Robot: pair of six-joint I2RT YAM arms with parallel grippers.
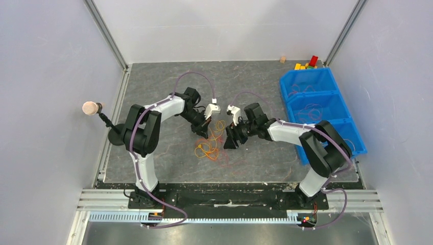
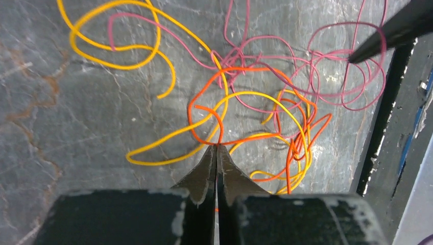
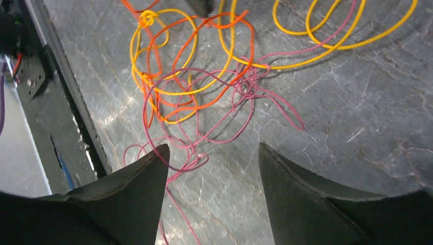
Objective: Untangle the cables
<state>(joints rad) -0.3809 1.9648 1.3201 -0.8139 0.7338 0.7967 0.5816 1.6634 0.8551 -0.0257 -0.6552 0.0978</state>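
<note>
Jaws of the left gripper (image 2: 217,149) are clenched tip to tip on the orange cable (image 2: 245,68). One strand runs down into the tips, and a sliver of orange shows between the fingers lower down. Jaws of the right gripper (image 3: 210,168) are released and spread wide, poised over the pink cable (image 3: 248,84). As far as the wrist view shows, they grasp nothing and touch nothing.

The cables (image 1: 208,147) lie in one loose heap on the worktop (image 1: 153,92), near its middle, between the two grippers.

By my reading the task is barely begun. No colour lies apart from the others. Orange loops cross pink ones at the heart of the heap. The yellow cable (image 2: 115,65) threads through both, with a tight bunch of orange and yellow at one side. The only looser parts are a large yellow loop spread out at one end and pink loops fanned out at the other, and both run back into the middle.

What seems done is a pinch on the orange strand. Left to do: take hold of a second colour, draw the two apart, work each crossing free and lay every cable separately.
</note>
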